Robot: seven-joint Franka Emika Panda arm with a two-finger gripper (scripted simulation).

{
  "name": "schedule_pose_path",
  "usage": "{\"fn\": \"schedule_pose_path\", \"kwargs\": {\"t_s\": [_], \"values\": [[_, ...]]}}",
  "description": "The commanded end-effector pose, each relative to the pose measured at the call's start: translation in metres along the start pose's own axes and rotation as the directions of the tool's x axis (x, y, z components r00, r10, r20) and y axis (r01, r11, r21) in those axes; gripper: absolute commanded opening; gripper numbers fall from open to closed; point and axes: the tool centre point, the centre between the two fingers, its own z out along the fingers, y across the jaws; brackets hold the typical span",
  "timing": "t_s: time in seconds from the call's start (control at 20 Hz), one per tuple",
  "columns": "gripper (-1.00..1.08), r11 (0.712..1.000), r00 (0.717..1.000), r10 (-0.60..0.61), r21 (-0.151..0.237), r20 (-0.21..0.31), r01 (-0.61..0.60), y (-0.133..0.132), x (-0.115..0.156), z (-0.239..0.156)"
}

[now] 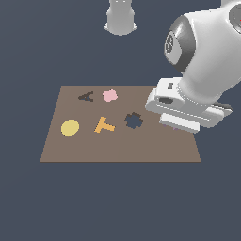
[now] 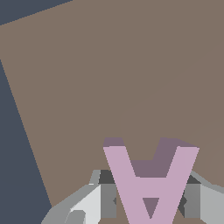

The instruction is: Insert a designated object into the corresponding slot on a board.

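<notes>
The lilac A-shaped block (image 2: 148,183) sits between my gripper's (image 2: 149,202) two fingers in the wrist view, and the finger pads (image 2: 108,199) press against its sides. In the exterior view my hand (image 1: 186,106) hangs low over the brown board (image 1: 117,148) near its right edge and hides the block and fingers. The dark A-shaped slot (image 1: 86,97) lies at the board's far corner, towards the exterior view's left, well away from my hand. I cannot tell whether the block rests on the board or is lifted.
On the board are a pink flower piece (image 1: 110,95), an orange T piece (image 1: 104,125), a yellow disc (image 1: 70,127) and a dark blue flower-shaped hole (image 1: 134,120). The arm's base (image 1: 121,19) stands beyond the board.
</notes>
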Motion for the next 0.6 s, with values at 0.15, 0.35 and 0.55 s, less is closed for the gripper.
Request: {"fn": "schedule_pose_path", "kwargs": {"t_s": [0.15,0.35,0.55], "values": [[-1.0,0.994,0.994,-0.11,0.0,0.0,0.11,0.011,-0.018,-0.001],[-1.0,0.976,0.976,-0.216,0.0,0.0,0.216,0.024,-0.035,-0.001],[-1.0,0.941,0.941,-0.338,0.0,0.0,0.338,0.041,-0.052,-0.001]]}}
